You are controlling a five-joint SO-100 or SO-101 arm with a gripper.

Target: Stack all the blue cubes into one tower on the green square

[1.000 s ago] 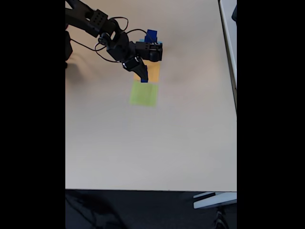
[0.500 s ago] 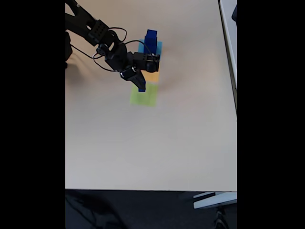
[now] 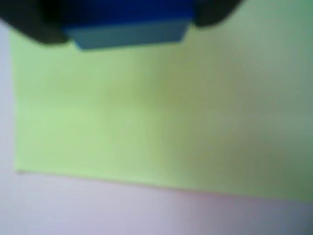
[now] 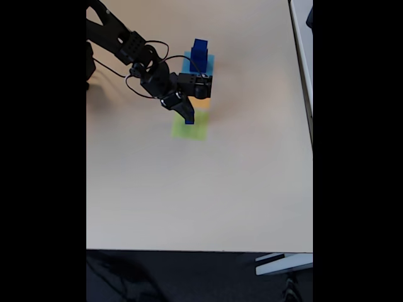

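Presently: one black gripper, upper centre of fixed view, over upper edge of green square. Wrist view: blurred blue cube at top edge, clamped between dark fingers, green square beneath; contact with square not discernible. Three flat, thin squares in one column: green lowest, orange square partly behind arm, light-blue square uppermost. On light-blue square, blue stack; cube count there not discernible. Table matte, beige.
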